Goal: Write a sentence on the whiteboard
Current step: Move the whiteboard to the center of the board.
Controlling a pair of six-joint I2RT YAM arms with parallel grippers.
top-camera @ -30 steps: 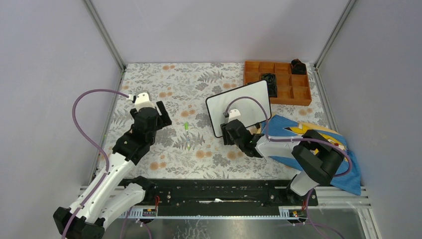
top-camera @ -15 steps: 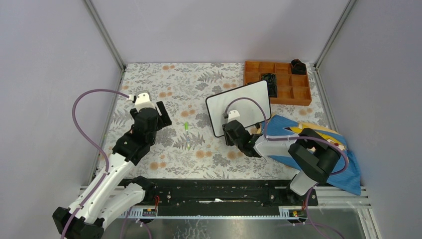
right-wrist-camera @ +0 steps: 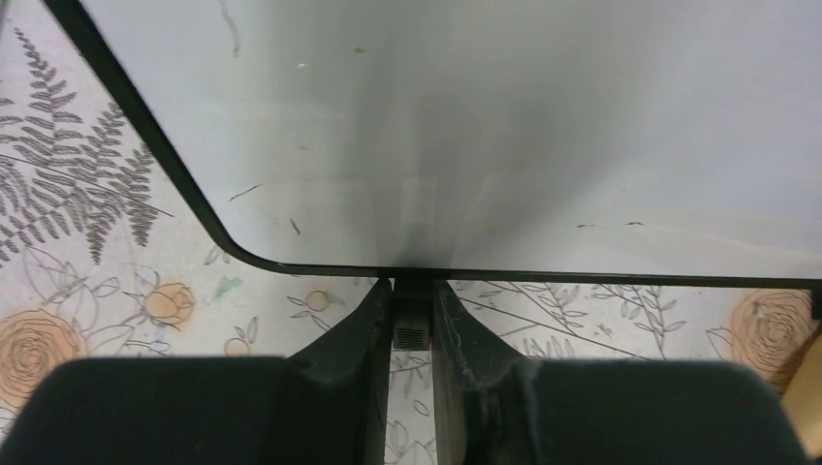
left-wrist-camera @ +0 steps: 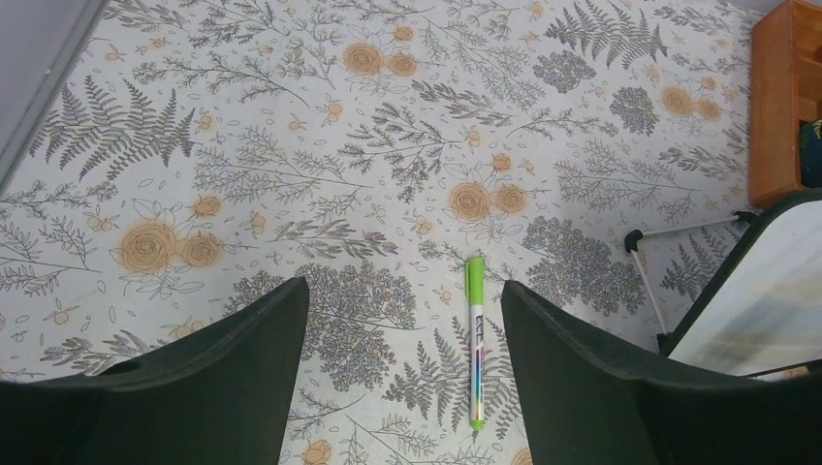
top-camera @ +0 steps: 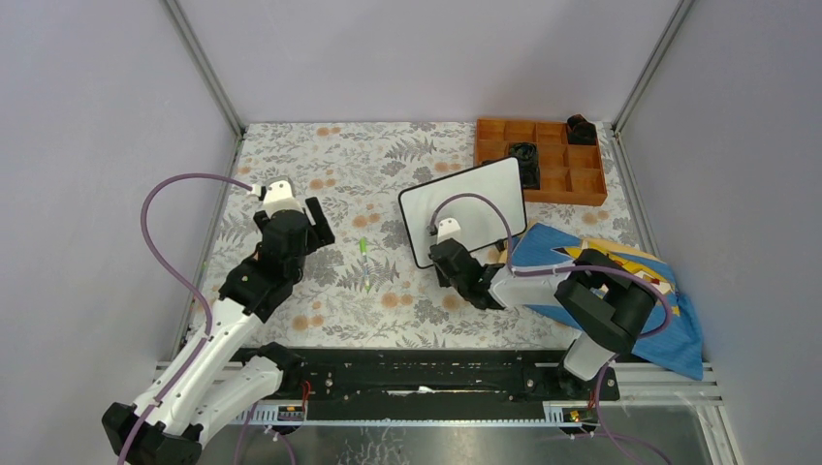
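The whiteboard (top-camera: pixel 465 205) stands tilted right of the table's centre, white with a thin black frame. Its face (right-wrist-camera: pixel 485 126) is blank apart from faint smudges; no sentence shows on it. My right gripper (top-camera: pixel 441 255) is shut on the small black foot (right-wrist-camera: pixel 412 334) under the board's lower edge, near its left corner. A green-capped marker (top-camera: pixel 365 264) lies on the floral table. My left gripper (top-camera: pixel 318 223) is open and empty just left of it. In the left wrist view the marker (left-wrist-camera: pixel 475 354) lies between the fingers, close to the right one.
An orange compartment tray (top-camera: pixel 540 160) with black items stands at the back right, behind the board. A blue Pikachu cloth (top-camera: pixel 625 281) lies at the right under my right arm. The board's edge (left-wrist-camera: pixel 766 291) and thin stand leg (left-wrist-camera: pixel 679 230) show in the left wrist view.
My right gripper has shifted slightly left, and the whiteboard has moved a little left with it. The left arm and marker have not moved.
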